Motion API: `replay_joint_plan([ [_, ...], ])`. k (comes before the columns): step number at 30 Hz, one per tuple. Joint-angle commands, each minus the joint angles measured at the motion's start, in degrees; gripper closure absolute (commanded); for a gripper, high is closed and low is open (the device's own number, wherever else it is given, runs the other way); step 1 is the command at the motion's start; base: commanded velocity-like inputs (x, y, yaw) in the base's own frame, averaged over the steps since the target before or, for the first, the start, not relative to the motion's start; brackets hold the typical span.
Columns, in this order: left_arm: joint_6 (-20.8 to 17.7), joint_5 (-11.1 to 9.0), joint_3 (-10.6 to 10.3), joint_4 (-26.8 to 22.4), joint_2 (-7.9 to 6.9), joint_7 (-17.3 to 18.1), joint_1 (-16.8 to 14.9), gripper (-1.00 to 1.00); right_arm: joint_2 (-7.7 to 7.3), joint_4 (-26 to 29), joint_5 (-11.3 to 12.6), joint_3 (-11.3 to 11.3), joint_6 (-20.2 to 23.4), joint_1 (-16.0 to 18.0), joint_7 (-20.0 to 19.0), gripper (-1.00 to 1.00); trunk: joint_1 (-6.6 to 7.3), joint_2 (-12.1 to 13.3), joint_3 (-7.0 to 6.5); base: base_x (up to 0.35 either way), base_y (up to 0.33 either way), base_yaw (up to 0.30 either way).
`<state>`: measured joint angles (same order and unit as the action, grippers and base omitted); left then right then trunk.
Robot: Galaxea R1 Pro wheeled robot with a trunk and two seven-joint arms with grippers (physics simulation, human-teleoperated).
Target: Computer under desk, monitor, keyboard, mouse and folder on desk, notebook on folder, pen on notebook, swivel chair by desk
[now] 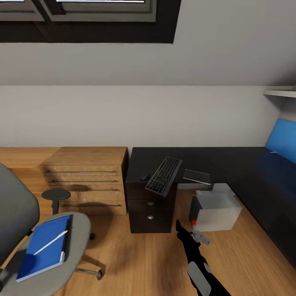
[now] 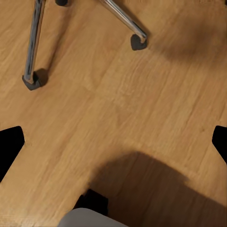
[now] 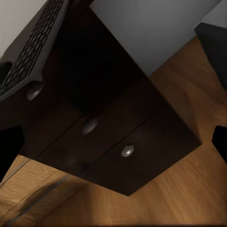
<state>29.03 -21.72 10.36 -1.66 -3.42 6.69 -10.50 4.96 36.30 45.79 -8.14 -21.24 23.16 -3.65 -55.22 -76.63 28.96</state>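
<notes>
Swivel chair (image 1: pixel 24 230) stands at far left on the wooden floor (image 1: pixel 135 259), well apart from the bench (image 1: pixel 230 164). The blue folder (image 1: pixel 43 248) lies flat on its seat, with the white pen (image 1: pixel 50 243) resting diagonally on top. A light wooden drawer chest (image 1: pixel 88 181) sits against the wall, just beside the bench's black drawer unit (image 1: pixel 150 205). On the bench top above that unit lie the small black mouse (image 1: pixel 144 177), then the keyboard (image 1: pixel 164 176), angled with its near end overhanging the front edge, then the dark notebook (image 1: pixel 196 176), also at the edge. The grey computer (image 1: pixel 216 210) stands on the floor under the bench. A blue back panel (image 1: pixel 283 139) rises at far right.

Right gripper (image 1: pixel 197 235) hangs low before the drawer unit, holding nothing; jaws spread. In the left wrist view the left gripper (image 2: pixel 113 142) faces bare floor near the chair's chrome legs (image 2: pixel 33 47), fingers wide apart, empty
</notes>
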Motion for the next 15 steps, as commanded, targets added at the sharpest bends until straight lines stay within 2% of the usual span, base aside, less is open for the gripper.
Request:
replay_joint_plan([
  [1,0.1,-0.3,0.5,0.1,-0.01,0.6,0.0,-1.0,-0.02,-0.1,0.6,-0.1,-0.3,0.0,-0.3,-1.0,0.0,0.0,0.06,0.0,0.291,-0.001],
  [5,0.1,-0.3,0.5,0.1,-0.01,0.6,0.0,-1.0,-0.04,0.0,0.6,-0.1,-0.3,0.0,-0.3,-1.0,0.0,0.0,0.06,0.0,0.228,0.0],
  [11,0.1,-0.3,0.4,0.1,-0.01,0.6,0.0,-1.0,-0.16,0.0,0.6,-0.1,-0.3,0.0,-0.4,-1.0,0.0,0.0,0.06,0.001,0.042,0.0],
  [15,0.2,-0.3,0.4,0.1,-0.01,0.6,0.0,-1.0,-0.21,-0.1,0.6,-0.1,-0.3,0.0,-0.5,-1.0,0.0,0.0,0.06,0.191,0.005,0.0],
])
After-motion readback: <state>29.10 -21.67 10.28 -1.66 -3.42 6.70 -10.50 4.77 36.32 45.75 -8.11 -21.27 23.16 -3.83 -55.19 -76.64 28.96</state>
